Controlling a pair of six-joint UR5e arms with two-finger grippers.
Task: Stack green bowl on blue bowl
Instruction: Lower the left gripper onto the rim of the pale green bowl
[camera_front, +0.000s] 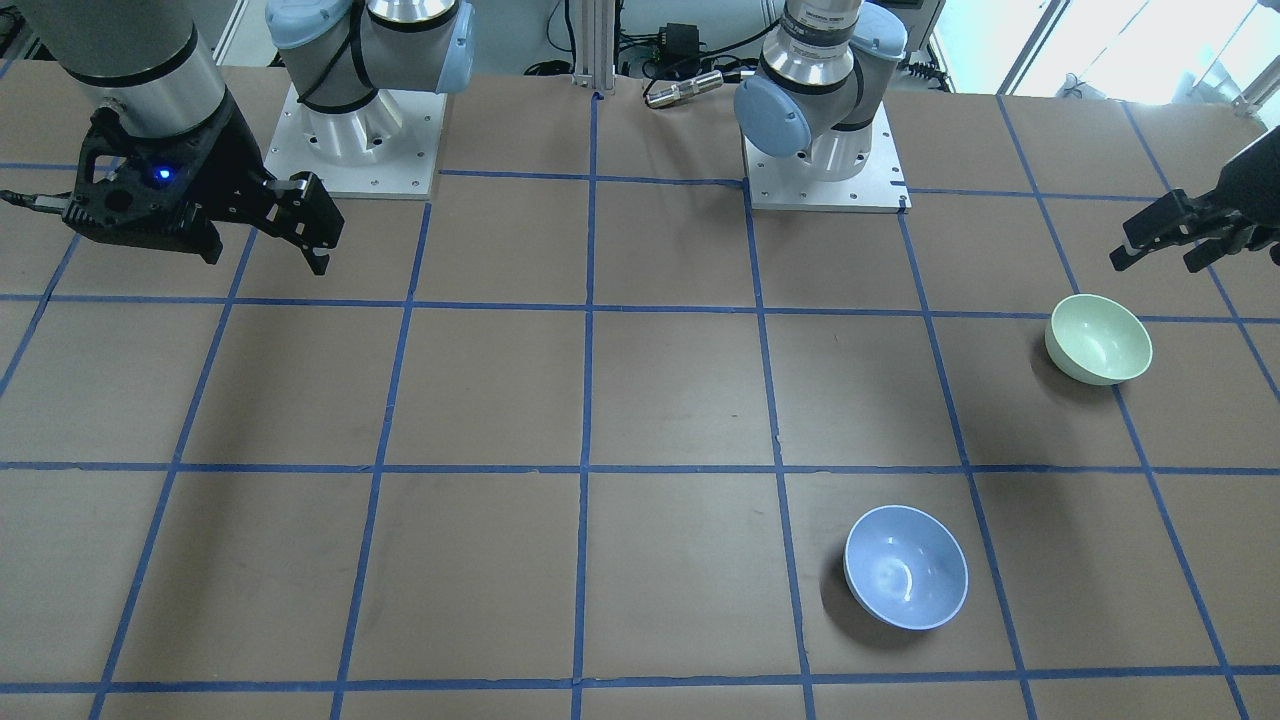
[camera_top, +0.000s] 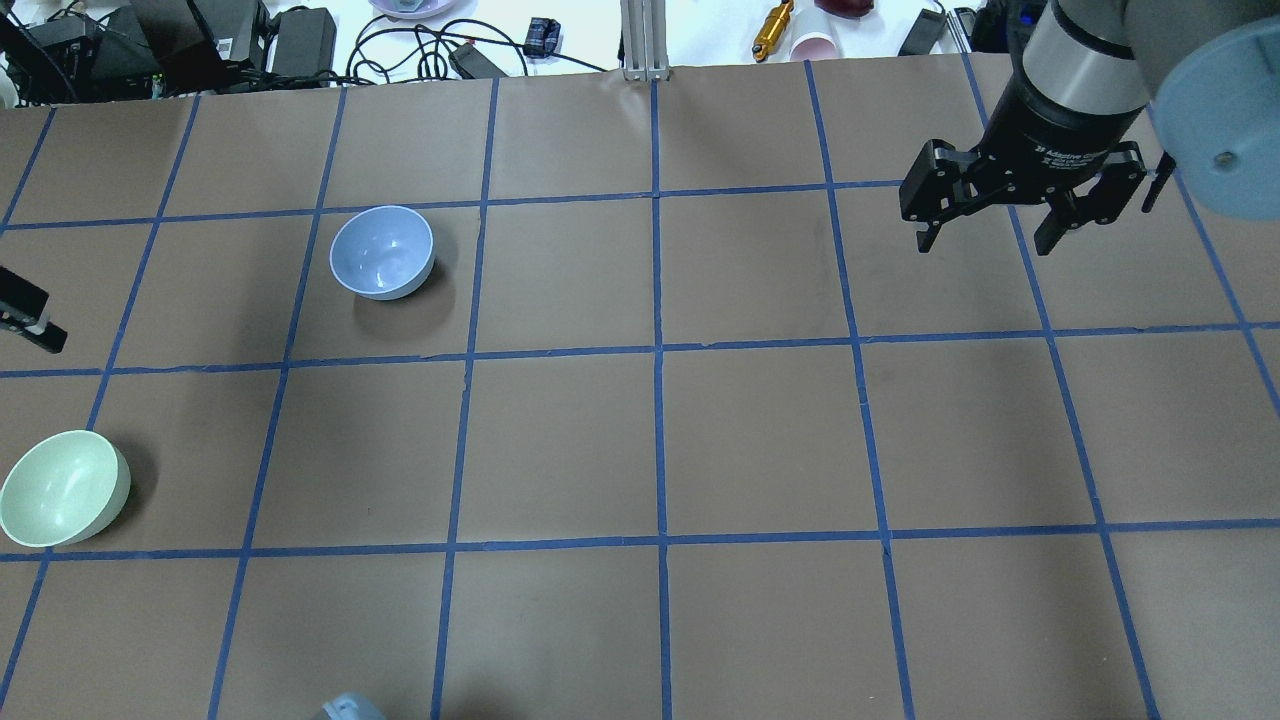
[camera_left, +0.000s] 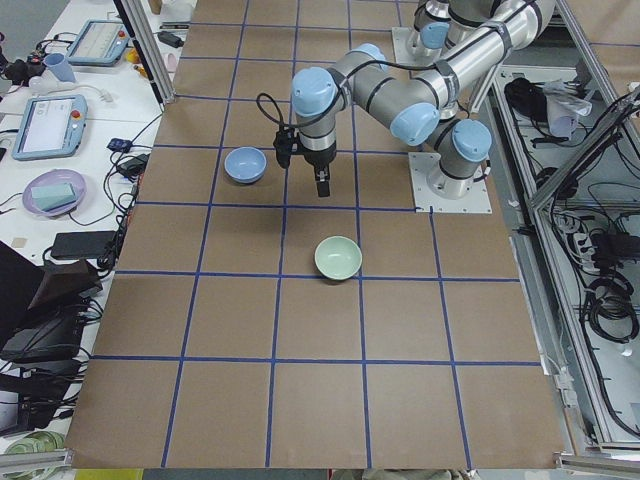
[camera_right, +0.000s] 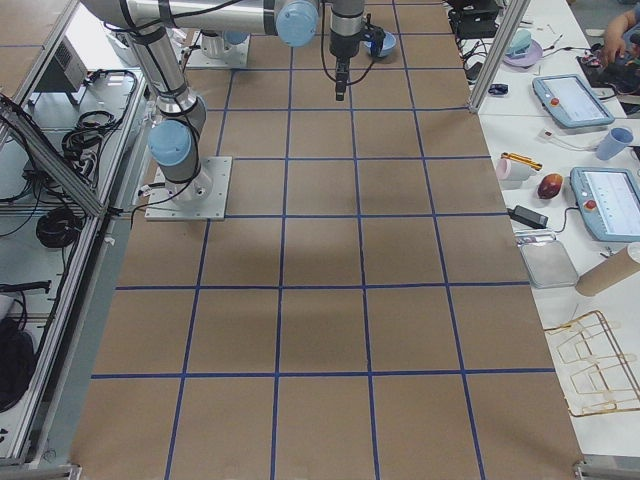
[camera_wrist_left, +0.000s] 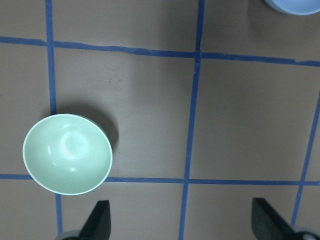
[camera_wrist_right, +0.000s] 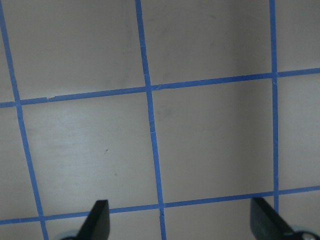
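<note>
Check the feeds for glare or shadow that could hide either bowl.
Front-facing view: glare blows out the top right corner only; the green bowl and blue bowl stay clear, small highlights inside, dark shadows beside them. Left wrist view: green bowl sharp. Right wrist view: table looks washed out.

green bowl (camera_top: 62, 488): mouth up, open from above, at the table's left edge, near side
blue bowl (camera_top: 382, 252): mouth up, open from above, farther out, well apart from green bowl
between them: bare brown table (camera_top: 760, 440), only flat tape lines (camera_top: 560, 352)
left gripper (camera_front: 1163, 252): jaws spread, hanging near green bowl, not touching
right gripper (camera_top: 985, 240): raised over the right half, well apart from both bowls
far edge: post (camera_top: 645, 40) and cables (camera_top: 420, 45) beyond the paper
</note>
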